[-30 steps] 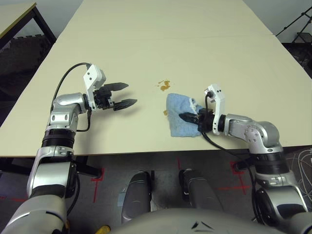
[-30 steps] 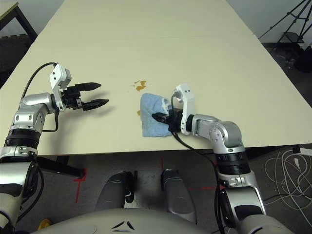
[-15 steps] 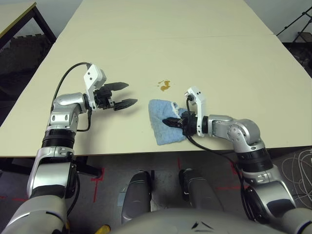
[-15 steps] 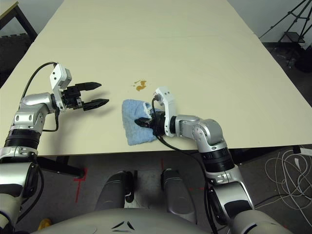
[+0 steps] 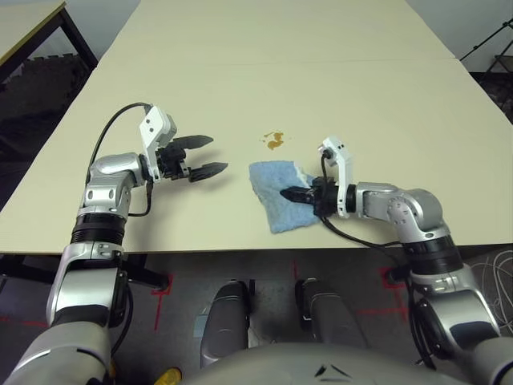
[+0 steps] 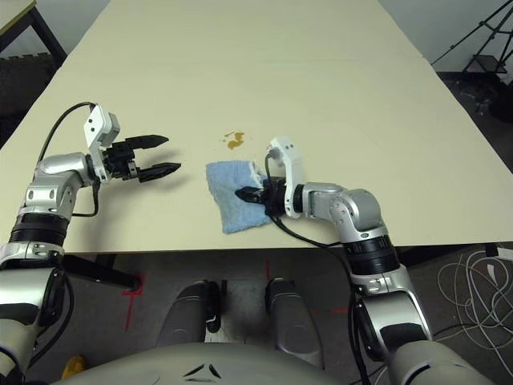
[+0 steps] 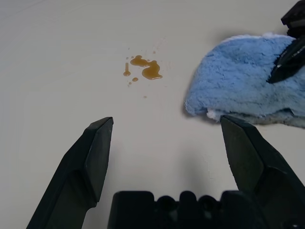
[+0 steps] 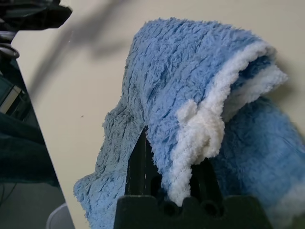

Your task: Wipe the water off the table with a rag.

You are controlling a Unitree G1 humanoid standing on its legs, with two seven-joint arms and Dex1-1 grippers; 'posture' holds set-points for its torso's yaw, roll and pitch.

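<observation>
A light blue rag (image 5: 275, 195) lies crumpled on the pale table (image 5: 321, 88), close to its front edge. My right gripper (image 5: 292, 193) is shut on the rag's right side, a fold of white-edged cloth (image 8: 195, 114) draped over its fingers. An orange-brown splotch of water (image 5: 274, 141) with tiny droplets sits just beyond the rag, apart from it; the same water (image 7: 145, 69) lies ahead of my left gripper (image 7: 167, 121). That left gripper (image 5: 216, 154) hovers open and empty to the left of the rag.
The table's front edge (image 5: 240, 245) runs just below the rag. A smaller dark-framed table (image 5: 24, 20) stands at the far left. A tripod (image 6: 481, 40) and floor cables (image 6: 481, 265) are off to the right.
My right gripper dragged the rag leftward along the table, then back a little to the right and away from the edge. The left arm has stayed still.
</observation>
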